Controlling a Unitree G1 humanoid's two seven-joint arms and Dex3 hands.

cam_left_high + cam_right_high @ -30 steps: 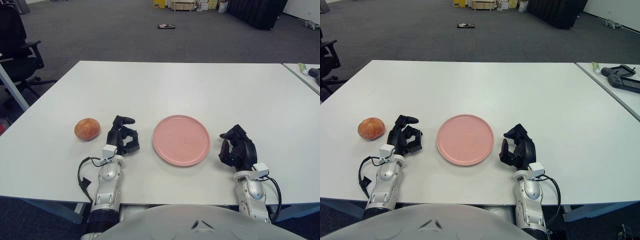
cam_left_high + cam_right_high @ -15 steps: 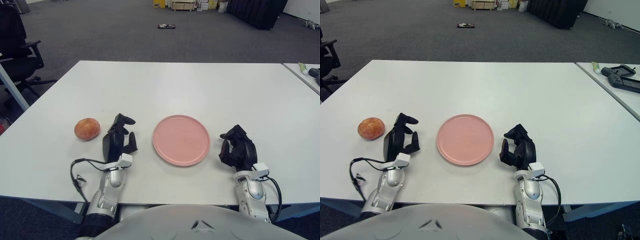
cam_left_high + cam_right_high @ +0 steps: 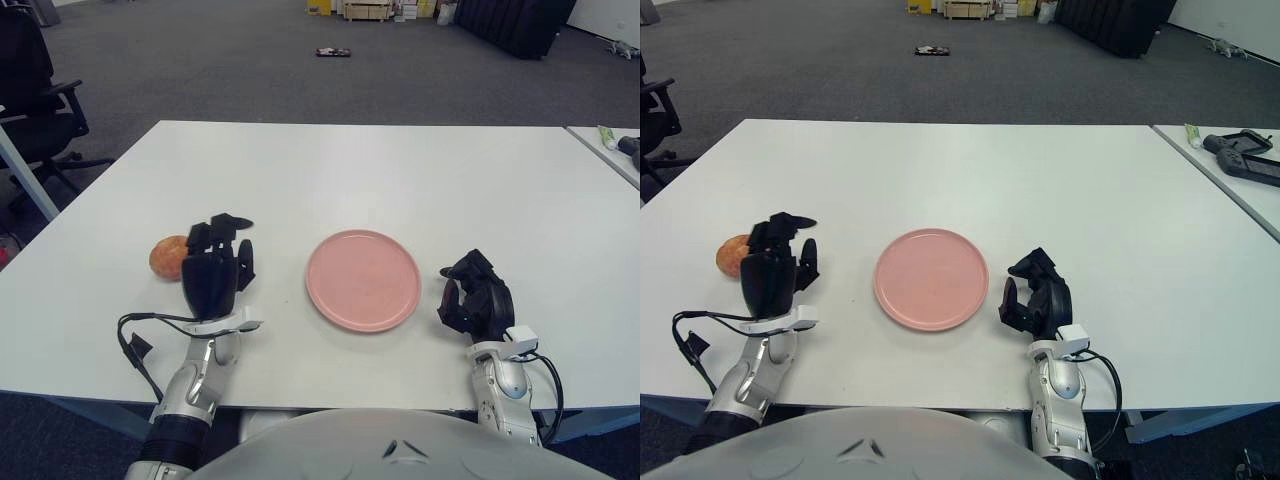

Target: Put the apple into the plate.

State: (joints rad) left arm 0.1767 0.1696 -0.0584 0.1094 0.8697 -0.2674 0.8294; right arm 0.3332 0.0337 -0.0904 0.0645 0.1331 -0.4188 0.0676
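**Left hand beside apple, nothing held**

Apple (image 3: 166,256) sits on the white table (image 3: 330,170), left of the pink plate (image 3: 362,279), partly hidden behind the left hand (image 3: 213,270). Its fingers are partly curled, gripping nothing. Right hand (image 3: 474,297) shows right of the plate, fingers curled, empty.
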